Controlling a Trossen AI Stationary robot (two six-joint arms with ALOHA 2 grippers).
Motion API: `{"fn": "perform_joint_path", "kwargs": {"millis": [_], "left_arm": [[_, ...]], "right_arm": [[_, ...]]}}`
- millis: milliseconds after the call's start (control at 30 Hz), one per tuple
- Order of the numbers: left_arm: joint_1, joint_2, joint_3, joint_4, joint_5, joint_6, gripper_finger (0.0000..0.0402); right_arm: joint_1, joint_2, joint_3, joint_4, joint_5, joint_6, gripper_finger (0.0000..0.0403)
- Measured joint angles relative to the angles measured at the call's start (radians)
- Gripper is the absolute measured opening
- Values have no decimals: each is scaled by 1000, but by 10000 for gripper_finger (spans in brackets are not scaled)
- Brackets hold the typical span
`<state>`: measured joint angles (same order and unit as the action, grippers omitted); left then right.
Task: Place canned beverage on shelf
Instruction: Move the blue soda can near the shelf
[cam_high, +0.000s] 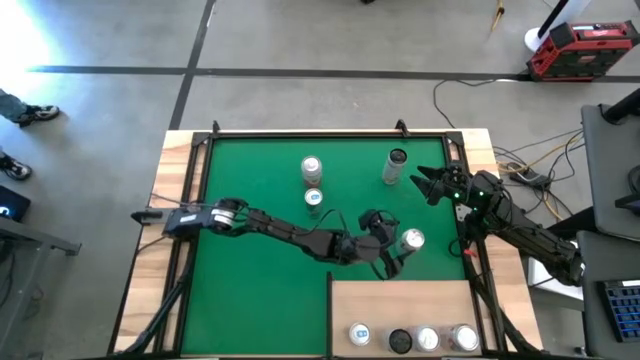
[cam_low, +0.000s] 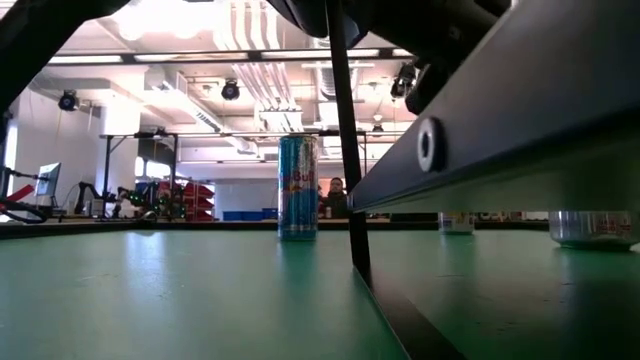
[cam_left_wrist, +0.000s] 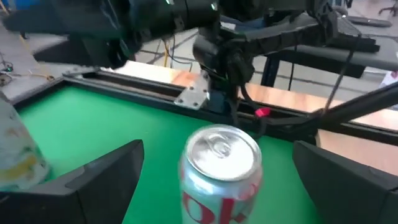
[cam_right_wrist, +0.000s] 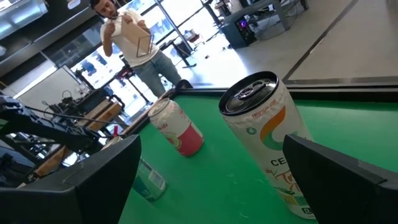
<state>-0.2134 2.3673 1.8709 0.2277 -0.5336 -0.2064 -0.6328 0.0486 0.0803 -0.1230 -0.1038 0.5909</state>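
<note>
The left claw (cam_high: 393, 252) hangs over the green mat (cam_high: 260, 290) of the worktop, just beside the far edge of the shelf (cam_high: 400, 305). In the left wrist view its two fingers (cam_left_wrist: 102, 177) stand wide open, and a silver can with red letters (cam_left_wrist: 219, 171) stands upright between them. No finger touches the can, so the claw holds nothing. In the high view this can (cam_high: 411, 240) is just beside the claw, on the mat, not on the shelf.

The right claw (cam_high: 425, 183) waits near the right rim of the mat. Its fingers (cam_right_wrist: 93, 177) are also wide open and empty, and a white can with orange print (cam_right_wrist: 270, 134) stands before them; a pink can (cam_right_wrist: 177, 130) is farther away.

Four cans (cam_high: 412, 338) already stand in a row at the near edge of the shelf. In the low view a tall blue can (cam_low: 297, 187) stands upright on the mat.
</note>
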Motion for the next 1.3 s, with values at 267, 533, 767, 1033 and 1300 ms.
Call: {"fn": "perform_joint_path", "kwargs": {"millis": [267, 533, 767, 1033, 1300], "left_arm": [[48, -119, 0, -258, 49, -18, 393], [98, -287, 1, -782, 82, -243, 393], [119, -336, 0, -1206, 86, -507, 393], [119, -329, 0, -1390, 36, -792, 393], [119, -328, 0, -1446, -25, -910, 393]], "right_arm": [[0, 0, 0, 0, 0, 0, 384], [0, 0, 0, 0, -1, 0, 384], [0, 0, 0, 0, -1, 0, 384], [0, 0, 0, 0, 0, 0, 384], [0, 0, 0, 0, -1, 0, 384]]}}
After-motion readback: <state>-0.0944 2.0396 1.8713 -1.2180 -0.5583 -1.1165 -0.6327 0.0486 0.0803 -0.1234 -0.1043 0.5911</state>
